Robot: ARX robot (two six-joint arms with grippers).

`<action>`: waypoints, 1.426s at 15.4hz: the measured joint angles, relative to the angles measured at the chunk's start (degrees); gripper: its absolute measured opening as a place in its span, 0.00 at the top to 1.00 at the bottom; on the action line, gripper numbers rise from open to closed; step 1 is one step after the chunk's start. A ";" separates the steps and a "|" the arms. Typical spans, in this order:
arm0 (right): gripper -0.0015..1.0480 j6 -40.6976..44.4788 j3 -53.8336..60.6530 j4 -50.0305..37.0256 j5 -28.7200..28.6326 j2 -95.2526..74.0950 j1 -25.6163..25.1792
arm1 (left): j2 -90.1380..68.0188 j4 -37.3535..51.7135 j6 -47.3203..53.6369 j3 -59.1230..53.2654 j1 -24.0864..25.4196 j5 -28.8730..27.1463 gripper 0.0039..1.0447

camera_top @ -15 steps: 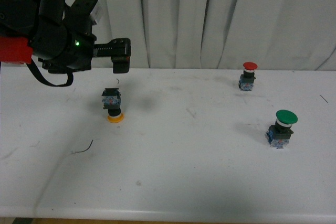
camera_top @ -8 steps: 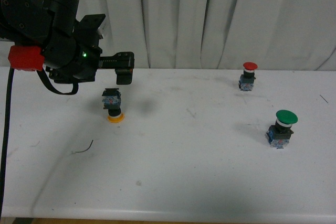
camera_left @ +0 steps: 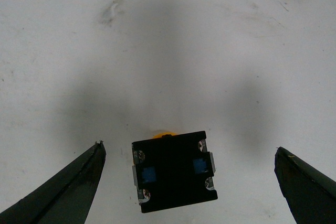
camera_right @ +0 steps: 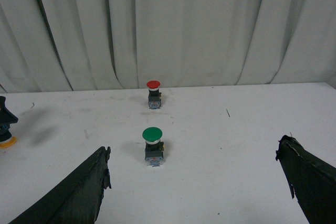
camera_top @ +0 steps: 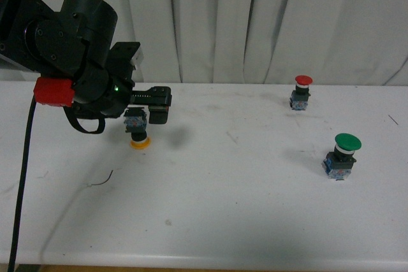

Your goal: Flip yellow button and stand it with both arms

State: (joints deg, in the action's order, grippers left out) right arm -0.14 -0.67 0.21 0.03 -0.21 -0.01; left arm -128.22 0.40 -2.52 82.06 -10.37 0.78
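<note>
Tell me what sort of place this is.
Most likely a robot test bench in a lab or studio. A white table is backed by a plain white curtain, the black left arm hangs above the yellow button, and a red-capped switch and a green-capped switch stand apart.

The right gripper (camera_right: 193, 148) has its two black fingers (camera_right: 79, 198) spread wide apart with nothing between them. The green button (camera_right: 153, 145) stands on the white table (camera_right: 236, 129) just past them. The red button (camera_right: 153, 94) stands behind the green button, nearer the white curtain (camera_right: 199, 24). Far off to the side of the green button, a bit of the yellow button (camera_right: 6, 140) peeks in at the edge.
</note>
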 joint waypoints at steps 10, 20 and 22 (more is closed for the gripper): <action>0.06 0.00 0.00 0.00 -0.02 0.00 0.00 | -0.28 -0.83 0.00 0.13 0.00 -0.98 0.65; 0.06 0.00 0.00 -0.02 -0.02 0.00 0.00 | 24.83 9.97 -0.07 -18.38 -3.48 3.19 0.67; 0.06 0.00 0.00 -0.02 0.00 0.00 0.00 | 34.91 12.28 -1.11 -26.47 -5.66 4.35 0.67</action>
State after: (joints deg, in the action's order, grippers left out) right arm -0.14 -0.67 0.19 0.03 -0.21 -0.01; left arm -93.32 12.69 -3.64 55.59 -16.03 5.13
